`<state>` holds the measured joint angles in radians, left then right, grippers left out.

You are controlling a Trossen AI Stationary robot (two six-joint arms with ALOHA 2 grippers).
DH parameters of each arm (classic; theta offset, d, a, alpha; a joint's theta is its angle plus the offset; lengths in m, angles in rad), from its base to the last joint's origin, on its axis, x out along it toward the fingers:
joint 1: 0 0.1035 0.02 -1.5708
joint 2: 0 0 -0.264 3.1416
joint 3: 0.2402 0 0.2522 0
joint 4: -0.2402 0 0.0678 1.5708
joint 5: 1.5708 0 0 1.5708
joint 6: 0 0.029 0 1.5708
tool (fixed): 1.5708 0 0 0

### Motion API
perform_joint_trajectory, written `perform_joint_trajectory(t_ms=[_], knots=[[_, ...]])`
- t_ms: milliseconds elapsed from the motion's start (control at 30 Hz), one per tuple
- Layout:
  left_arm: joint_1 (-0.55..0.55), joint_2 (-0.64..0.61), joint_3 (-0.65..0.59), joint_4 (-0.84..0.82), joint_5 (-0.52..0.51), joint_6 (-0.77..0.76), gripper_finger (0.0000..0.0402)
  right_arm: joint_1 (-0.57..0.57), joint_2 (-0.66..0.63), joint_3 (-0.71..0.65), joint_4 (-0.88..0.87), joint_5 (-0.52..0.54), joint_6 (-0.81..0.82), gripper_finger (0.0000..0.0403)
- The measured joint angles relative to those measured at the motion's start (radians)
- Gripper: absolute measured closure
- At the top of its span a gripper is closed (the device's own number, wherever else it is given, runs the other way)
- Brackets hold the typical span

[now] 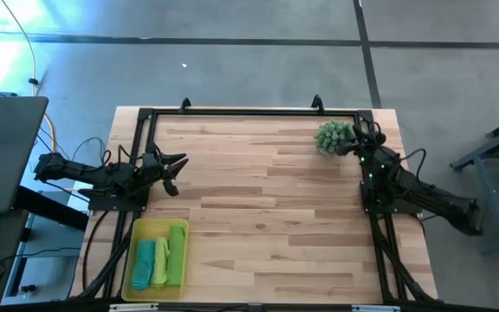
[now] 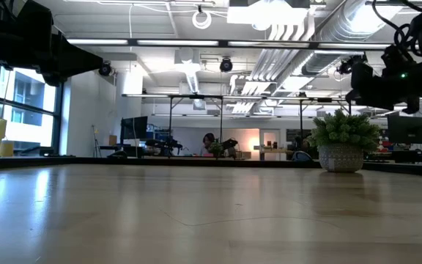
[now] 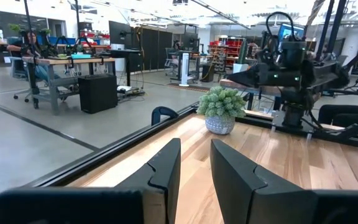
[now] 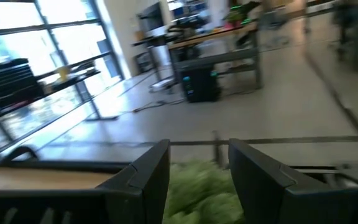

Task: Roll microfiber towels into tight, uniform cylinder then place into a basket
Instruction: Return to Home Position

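**Wooden tabletop bare of cloth, towels lodged in the basket**

From above, three rolled microfiber towels (image 1: 160, 260) (two lime, one teal) are seen laid side by side in the basket (image 1: 150, 229) on the left arm's side of the table (image 1: 267, 199), so the job is judged done. The left gripper (image 1: 173, 173) and right gripper (image 1: 351, 143) are held at opposite edges, clear of the work. At table height, a potted plant (image 2: 341, 143) is shown at right. Through each wrist camera, the fingers are shown parted, nothing gripped.
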<state>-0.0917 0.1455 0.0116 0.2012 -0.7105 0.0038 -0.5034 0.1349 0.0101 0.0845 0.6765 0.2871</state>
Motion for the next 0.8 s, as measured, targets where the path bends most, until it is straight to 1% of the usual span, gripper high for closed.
perform_joint_trajectory(t_ms=[133, 267, 800], knots=[[0.000, 0.000, 0.000, 0.000, 0.000, 0.000, 0.0326, -0.087, 0.000, 0.000, 0.000, 0.000, 0.000, 0.0247], [0.000, 0.000, 0.000, 0.000, 0.000, 0.000, 0.0326, -0.132, 0.000, 0.000, 0.000, 0.000, 0.000, 0.0247], [0.000, 0.000, 0.000, 0.000, 0.000, 0.000, 0.0326, -0.141, 0.001, -0.001, 0.000, 0.000, 0.000, 0.0247]])
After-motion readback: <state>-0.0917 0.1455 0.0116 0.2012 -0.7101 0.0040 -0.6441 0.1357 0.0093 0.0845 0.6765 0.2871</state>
